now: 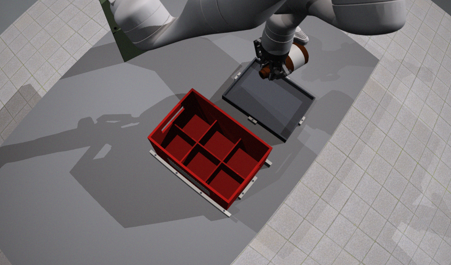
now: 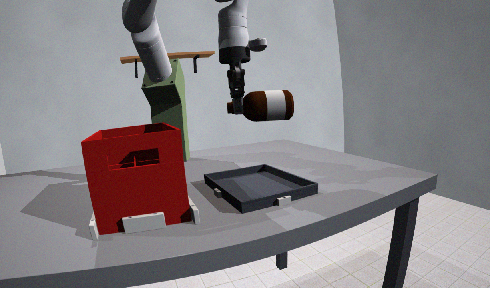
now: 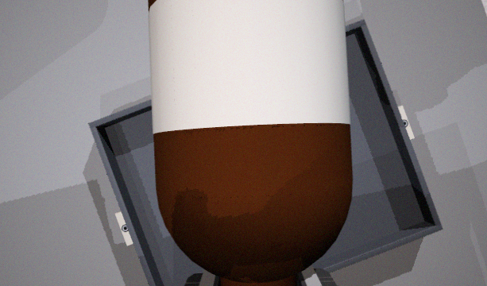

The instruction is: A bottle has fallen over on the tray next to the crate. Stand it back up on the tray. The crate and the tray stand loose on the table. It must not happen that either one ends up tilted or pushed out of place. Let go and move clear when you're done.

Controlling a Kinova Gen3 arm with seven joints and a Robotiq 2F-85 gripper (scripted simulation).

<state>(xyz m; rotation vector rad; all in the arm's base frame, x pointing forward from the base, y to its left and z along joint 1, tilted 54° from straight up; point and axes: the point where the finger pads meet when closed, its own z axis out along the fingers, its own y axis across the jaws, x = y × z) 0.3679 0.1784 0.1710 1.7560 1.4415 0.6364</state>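
A brown bottle (image 1: 297,57) (image 2: 275,105) (image 3: 251,71) with a white label hangs in the air on its side, about level, high above the tray. My gripper (image 1: 275,73) (image 2: 237,106) (image 3: 259,279) points down and is shut on the bottle's neck; the cap end sticks out on one side and the body on the other. The dark grey tray (image 1: 253,112) (image 2: 241,207) (image 3: 415,160) lies flat on the table with nothing standing in it. In the wrist view the bottle hides the tray's middle.
A red crate (image 1: 210,102) (image 2: 135,197) with six compartments, all empty, stands beside the tray. Light blocks (image 1: 191,183) (image 2: 143,223) stand along the crate's foot, and small ones (image 1: 252,119) (image 2: 284,200) (image 3: 406,122) at the tray's sides. A wooden shelf (image 2: 204,54) is on the wall behind.
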